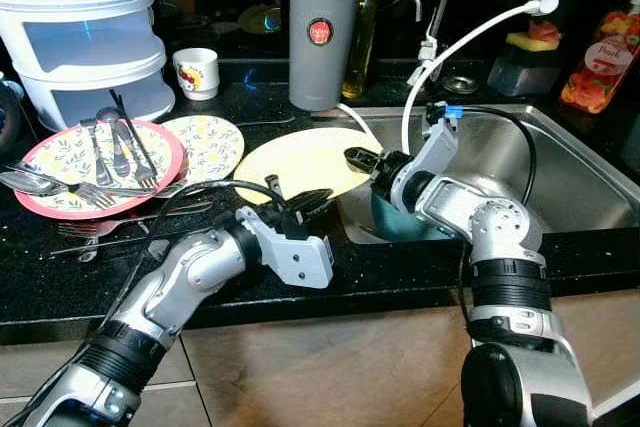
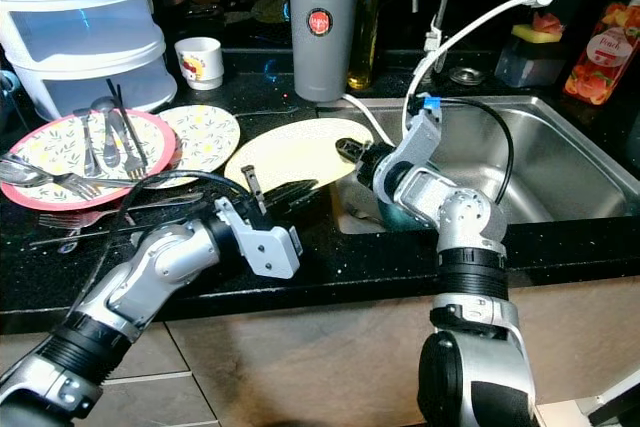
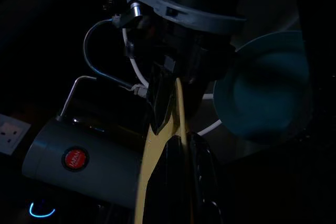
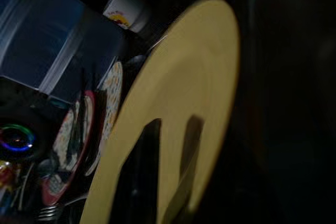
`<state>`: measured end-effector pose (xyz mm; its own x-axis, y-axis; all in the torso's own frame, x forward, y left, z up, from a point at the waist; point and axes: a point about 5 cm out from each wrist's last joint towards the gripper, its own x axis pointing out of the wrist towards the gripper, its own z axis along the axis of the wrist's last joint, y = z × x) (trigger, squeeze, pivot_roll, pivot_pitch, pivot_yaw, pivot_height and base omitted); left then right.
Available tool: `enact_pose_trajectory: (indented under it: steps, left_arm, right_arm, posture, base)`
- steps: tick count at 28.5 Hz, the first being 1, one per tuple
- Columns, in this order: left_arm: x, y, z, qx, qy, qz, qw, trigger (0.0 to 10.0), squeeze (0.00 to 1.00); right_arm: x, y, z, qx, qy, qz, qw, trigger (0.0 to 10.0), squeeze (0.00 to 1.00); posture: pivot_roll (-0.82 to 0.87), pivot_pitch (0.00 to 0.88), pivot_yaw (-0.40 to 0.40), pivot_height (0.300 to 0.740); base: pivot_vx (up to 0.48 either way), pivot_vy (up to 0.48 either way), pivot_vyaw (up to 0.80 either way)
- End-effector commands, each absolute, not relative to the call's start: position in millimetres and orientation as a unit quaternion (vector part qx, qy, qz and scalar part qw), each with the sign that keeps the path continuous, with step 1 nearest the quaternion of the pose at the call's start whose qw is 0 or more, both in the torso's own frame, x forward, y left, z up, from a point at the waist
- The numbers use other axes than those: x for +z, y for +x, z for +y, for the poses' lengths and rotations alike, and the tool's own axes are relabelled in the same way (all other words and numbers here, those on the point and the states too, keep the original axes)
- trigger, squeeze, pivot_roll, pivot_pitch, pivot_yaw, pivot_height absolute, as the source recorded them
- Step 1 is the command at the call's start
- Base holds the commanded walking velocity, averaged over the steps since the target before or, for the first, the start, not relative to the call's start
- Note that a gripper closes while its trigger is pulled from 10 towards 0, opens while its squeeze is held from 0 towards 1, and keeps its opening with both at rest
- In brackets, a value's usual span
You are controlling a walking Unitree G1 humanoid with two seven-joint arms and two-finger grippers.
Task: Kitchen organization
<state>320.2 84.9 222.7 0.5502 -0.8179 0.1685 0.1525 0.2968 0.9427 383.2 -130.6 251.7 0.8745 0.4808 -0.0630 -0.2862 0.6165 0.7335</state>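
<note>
Nearest to the robot, the left gripper reaches over the black counter and its fingers are closed on the near rim of the yellow plate. In the left wrist view the plate's edge runs between the two black fingers. The plate is held up above the counter beside the sink, with one side over the basin. On that side the right gripper also pinches the rim — the right wrist view shows its fingers one on each face of the plate.

The risk I see comes from two holds on one stiff plate. If the arms pull in different directions, the plate may slip from one gripper, tip into the sink and hit the teal bowl just below.

Farther left lie the flowered plate and the red-rimmed plate with cutlery — a wide swing could knock them. Behind stands the grey jug.
</note>
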Motion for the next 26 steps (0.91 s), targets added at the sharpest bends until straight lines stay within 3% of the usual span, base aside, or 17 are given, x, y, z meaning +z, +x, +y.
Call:
enact_pose_trajectory:
  steps: [1,8,9,10,11,22,23,26]
  left_arm:
    - [212,323,91,-0.334,0.502,-0.316,0.732,0.0,0.0]
    - [213,326,93,-0.323,0.507,-0.318,0.733,0.0,0.0]
    - [214,328,94,-0.311,0.503,-0.316,0.742,2.7,0.41]
    - [214,328,94,-0.311,0.503,-0.316,0.742,2.7,0.41]
    - [215,330,95,-0.304,0.5,-0.314,0.748,10.0,1.0]
    - [222,337,100,-0.28,0.425,-0.296,0.808,10.0,1.0]
    - [223,338,100,-0.277,0.399,-0.289,0.825,10.0,0.0]
    - [229,340,102,-0.264,0.333,-0.28,0.861,10.0,0.0]
  right_arm:
    - [235,383,-132,0.198,0.388,0.162,0.886,0.0,0.0]
    - [236,383,-135,0.189,0.403,0.155,0.882,0.0,0.0]
    - [237,384,-138,0.178,0.412,0.149,0.881,0.0,0.0]
    - [237,384,-138,0.178,0.412,0.149,0.881,0.0,0.0]
    - [237,385,-139,0.173,0.416,0.147,0.881,0.0,0.0]
    - [236,389,-153,0.121,0.412,0.131,0.893,0.0,0.0]
    - [234,390,-156,0.112,0.41,0.13,0.896,0.0,0.0]
    - [233,391,-163,0.089,0.41,0.125,0.899,0.0,0.0]
  posture:
    - [0.11,0.09,-0.018,0.74]
    - [0.11,0.091,-0.017,0.74]
    - [0.11,0.092,-0.017,0.74]
    - [0.11,0.092,-0.017,0.74]
    - [0.11,0.092,-0.017,0.74]
    - [0.11,0.09,-0.016,0.74]
    - [0.11,0.09,-0.016,0.74]
    - [0.11,0.09,-0.016,0.74]
  base:
    - [0.0,0.0,0.0]
    - [0.0,0.0,0.0]
    - [0.0,0.0,0.0]
    - [0.0,0.0,0.0]
    - [0.0,0.0,0.0]
    - [0.0,0.0,0.0]
    - [0.0,0.0,0.0]
    - [0.0,0.0,0.0]
